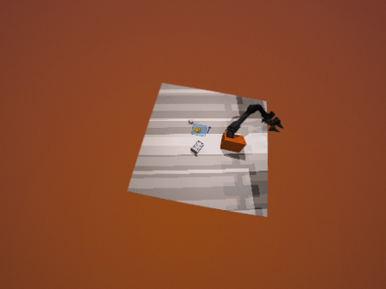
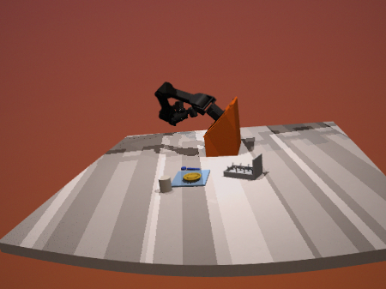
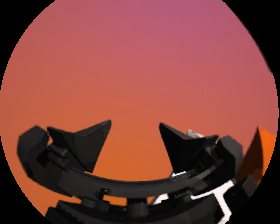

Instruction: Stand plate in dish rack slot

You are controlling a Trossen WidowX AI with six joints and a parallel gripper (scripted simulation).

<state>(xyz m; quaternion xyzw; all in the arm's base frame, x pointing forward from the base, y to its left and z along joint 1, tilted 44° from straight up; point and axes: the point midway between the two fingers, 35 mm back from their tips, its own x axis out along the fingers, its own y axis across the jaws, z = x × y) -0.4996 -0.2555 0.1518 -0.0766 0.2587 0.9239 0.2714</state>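
Yellow plate (image 2: 191, 177) flat on blue mat (image 2: 203, 178), just beside the rack (image 2: 244, 170); my gripper (image 2: 177, 114) far behind the rack, jaws released, holding nothing.

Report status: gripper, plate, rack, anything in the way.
Gripper open, empty, raised beyond the table's far edge. Yellow plate flat on blue mat, untouched. Dish rack empty. Cup and blue utensil beside the plate.
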